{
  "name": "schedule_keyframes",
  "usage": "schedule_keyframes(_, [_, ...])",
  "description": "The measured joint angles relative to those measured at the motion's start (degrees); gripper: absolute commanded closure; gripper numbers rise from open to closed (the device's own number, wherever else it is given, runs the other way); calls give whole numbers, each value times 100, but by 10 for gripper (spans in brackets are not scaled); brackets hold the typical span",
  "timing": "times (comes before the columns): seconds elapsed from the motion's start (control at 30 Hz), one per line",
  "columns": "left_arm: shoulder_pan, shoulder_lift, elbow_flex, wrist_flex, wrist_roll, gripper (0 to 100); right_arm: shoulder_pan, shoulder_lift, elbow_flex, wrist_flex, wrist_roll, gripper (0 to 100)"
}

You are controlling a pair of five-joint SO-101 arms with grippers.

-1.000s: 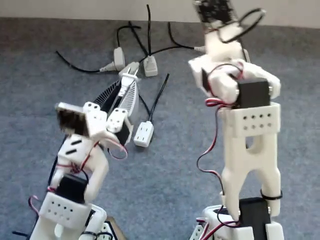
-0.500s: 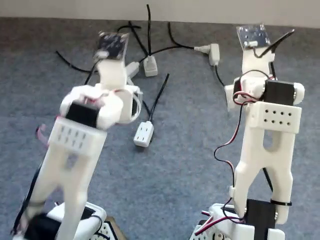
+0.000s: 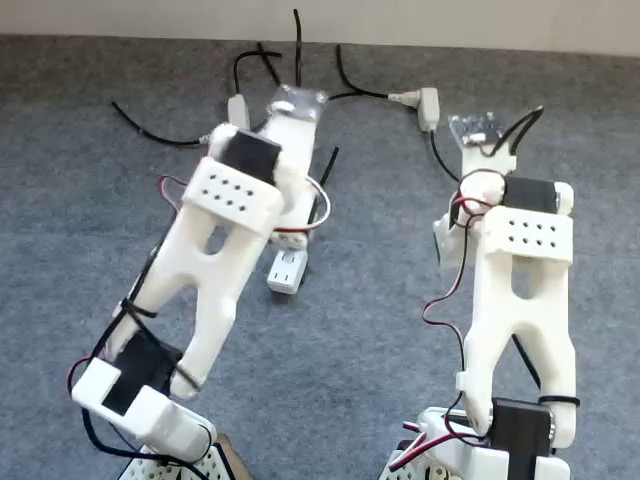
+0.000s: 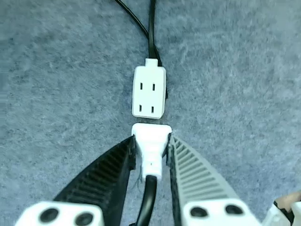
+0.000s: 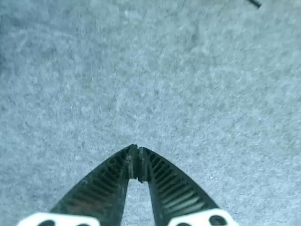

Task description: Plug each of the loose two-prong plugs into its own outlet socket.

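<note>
**Plug gripped at the socket on the left; right fingers closed on nothing**

In the left wrist view, a white plug (image 4: pixel 151 149) is clamped between the two fingers of the left gripper (image 4: pixel 151 141). The fingers are closed only as far as the plug's body allows, one pressed against each side. The plug's black cord (image 4: pixel 146 200) is seen running back between the fingers toward the wrist. Just ahead of the fingertips a white socket (image 4: pixel 149 92) lies flat on the grey carpet (image 4: pixel 56 70), its slots facing up. The plug's front end is in line with the socket's near end and just beside it. Whether the two touch cannot be told, and the prongs are hidden. The socket's own black lead (image 4: pixel 151 28) runs straight away from the fingertips.

In the high view, a second white plug (image 3: pixel 428 105) on a black cord lies on the carpet, off toward the right arm (image 3: pixel 520 270) and well apart from the left arm (image 3: pixel 225 240).

In the right wrist view, the fingertips of the right gripper (image 5: pixel 137 164) are pressed together with nothing held between them. Bare carpet lies ahead of and beneath them.
</note>
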Motion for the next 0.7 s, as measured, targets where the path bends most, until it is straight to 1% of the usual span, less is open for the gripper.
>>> schedule_keyframes(0.13, [-44,62,484,-343,0,992,0,0,273,-44,0,991])
schedule_keyframes(0.3, [-62,-70,1459,-1204,0,992,26,0,695,-273,0,991])
schedule_keyframes(0.47, [-70,-967,2910,-2453,9,992,9,-9,949,-633,0,991])
schedule_keyframes(0.57, [-70,-1565,3763,-3209,9,990,9,-9,993,-677,0,991])
schedule_keyframes(0.63, [-193,-1732,4088,-3490,9,990,9,-9,993,-686,0,991])
schedule_keyframes(0.7, [-352,-1732,4158,-3569,88,990,9,-9,993,-686,0,991])
